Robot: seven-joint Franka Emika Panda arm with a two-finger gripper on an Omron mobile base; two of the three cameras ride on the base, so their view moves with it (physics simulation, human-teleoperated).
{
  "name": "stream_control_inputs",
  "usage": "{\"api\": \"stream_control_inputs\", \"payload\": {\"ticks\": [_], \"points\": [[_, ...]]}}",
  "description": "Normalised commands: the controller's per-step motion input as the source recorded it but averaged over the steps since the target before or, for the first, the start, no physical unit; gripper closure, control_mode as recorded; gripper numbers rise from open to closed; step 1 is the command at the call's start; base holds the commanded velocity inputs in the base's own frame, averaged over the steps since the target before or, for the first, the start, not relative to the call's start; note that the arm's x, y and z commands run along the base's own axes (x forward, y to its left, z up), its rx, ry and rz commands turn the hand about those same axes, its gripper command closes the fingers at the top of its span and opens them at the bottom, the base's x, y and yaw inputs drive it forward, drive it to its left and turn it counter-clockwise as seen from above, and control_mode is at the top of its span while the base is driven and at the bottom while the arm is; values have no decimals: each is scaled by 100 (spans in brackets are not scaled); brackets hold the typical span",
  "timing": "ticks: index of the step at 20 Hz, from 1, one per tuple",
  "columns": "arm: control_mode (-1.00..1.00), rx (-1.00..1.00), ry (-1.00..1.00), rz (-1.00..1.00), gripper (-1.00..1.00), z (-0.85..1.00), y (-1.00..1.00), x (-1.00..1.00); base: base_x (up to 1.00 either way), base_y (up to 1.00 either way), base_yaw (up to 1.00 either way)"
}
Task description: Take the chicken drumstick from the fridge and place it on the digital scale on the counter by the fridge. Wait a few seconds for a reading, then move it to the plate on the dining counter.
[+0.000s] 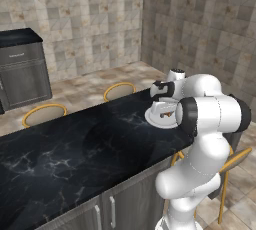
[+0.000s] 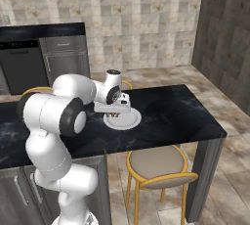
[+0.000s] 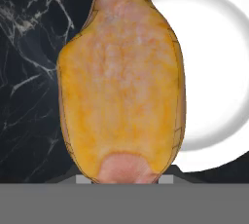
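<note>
Golden-orange chicken drumstick (image 3: 121, 86), pink ends | over white plate (image 3: 214, 72) | hand (image 2: 115, 113) grasping it

arm bent forward, gripper (image 2: 115, 113) pointing down

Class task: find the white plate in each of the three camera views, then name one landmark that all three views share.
Left base view: plate right of centre, beside the white arm.
Right base view: plate at centre, under the tool.
Hand view: plate upper right, behind the chicken drumstick.
Shared landmark: the veined black dining counter.
</note>
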Motion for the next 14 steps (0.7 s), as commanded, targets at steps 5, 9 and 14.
{"api": "stream_control_inputs", "payload": {"ticks": [5, 9, 14], "points": [[-100, 0, 0, 0, 100, -1, 0, 57, 0, 0, 0], [-100, 0, 0, 0, 100, -5, -1, 14, 0, 0, 0], [-100, 0, 0, 0, 100, -10, -4, -1, 0, 0, 0]]}}
